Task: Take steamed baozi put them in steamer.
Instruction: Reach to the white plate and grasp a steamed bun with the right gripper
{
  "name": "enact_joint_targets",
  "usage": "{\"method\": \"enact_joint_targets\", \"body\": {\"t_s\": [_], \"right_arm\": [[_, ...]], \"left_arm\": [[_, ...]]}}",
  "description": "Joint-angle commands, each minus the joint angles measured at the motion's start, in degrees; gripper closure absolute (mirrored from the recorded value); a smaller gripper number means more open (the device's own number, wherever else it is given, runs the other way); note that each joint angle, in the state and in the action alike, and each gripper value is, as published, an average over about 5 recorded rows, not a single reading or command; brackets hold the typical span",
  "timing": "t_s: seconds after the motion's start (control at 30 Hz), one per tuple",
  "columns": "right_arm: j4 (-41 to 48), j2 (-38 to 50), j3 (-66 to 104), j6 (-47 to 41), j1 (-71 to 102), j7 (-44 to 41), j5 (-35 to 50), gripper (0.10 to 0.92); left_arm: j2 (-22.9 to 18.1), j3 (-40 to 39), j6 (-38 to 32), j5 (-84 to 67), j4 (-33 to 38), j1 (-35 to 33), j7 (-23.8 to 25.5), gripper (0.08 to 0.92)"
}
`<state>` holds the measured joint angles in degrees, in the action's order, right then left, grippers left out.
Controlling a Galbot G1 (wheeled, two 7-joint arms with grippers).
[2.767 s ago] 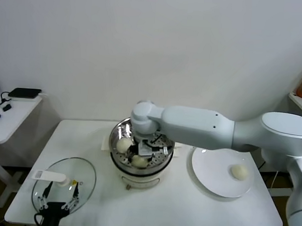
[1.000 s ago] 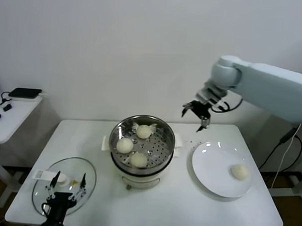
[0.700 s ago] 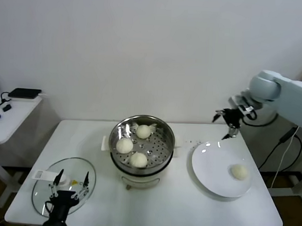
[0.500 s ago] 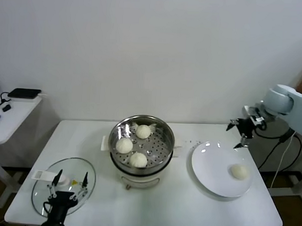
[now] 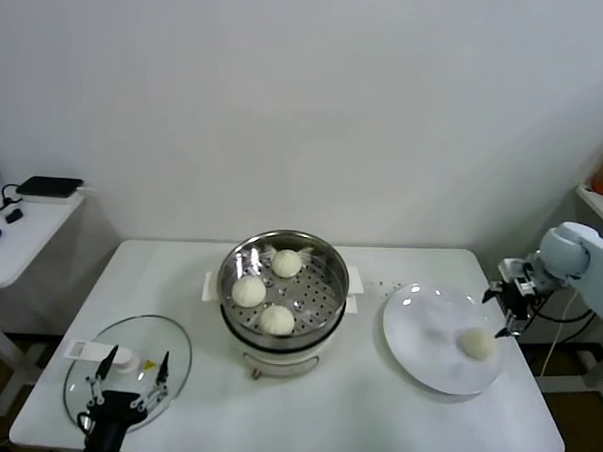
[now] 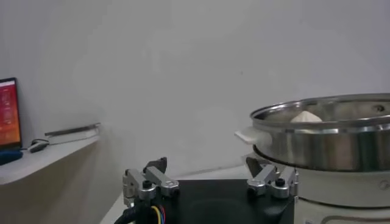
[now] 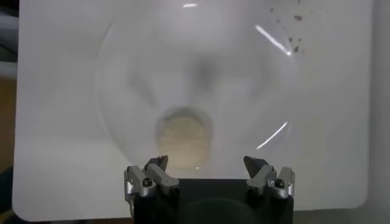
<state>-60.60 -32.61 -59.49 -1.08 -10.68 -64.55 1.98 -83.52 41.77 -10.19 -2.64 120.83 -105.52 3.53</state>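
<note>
now the last bun (image 5: 478,343) on the plate (image 5: 417,341) is approached by the right gripper (image 5: 508,307), fingers wide; lowering and closing are needed next.

Steamer (image 5: 285,285): centre of the table (image 5: 374,409), rim tall; three buns (image 5: 276,319) inside, spaced apart, bare perforated floor on the side toward the plate. Open from above.

Plate (image 5: 427,342): right of the steamer, narrow strip of table between them. One bun (image 5: 478,343) near the far-right rim; rest of the plate bare.

Right gripper (image 5: 508,307): just right of that bun, jaws wide, nothing between them.

Glass lid (image 5: 166,350): left of the steamer, flat on the table; left gripper (image 5: 124,396) high over its near edge, jaws spread.

Front table strip below the steamer: bare.
</note>
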Motion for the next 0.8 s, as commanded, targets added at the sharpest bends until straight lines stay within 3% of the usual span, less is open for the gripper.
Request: {"method": "enact_joint_targets", "body": {"t_s": [0.03, 0.8], "right_arm": [[3.46, -1.55, 6.26, 0.62, 8.98, -0.34, -5.6, 0.203], [7.1, -6.69, 6.98, 0.63, 9.61, -0.11, -4.65, 0.203]], "left_arm": [[0.81, -0.08, -0.81, -0.67, -0.13, -1.07, 0.1, 0.177], [0.41, 0.03, -0.7, -0.34, -1.48, -0.85, 0.01, 0.177]]}}
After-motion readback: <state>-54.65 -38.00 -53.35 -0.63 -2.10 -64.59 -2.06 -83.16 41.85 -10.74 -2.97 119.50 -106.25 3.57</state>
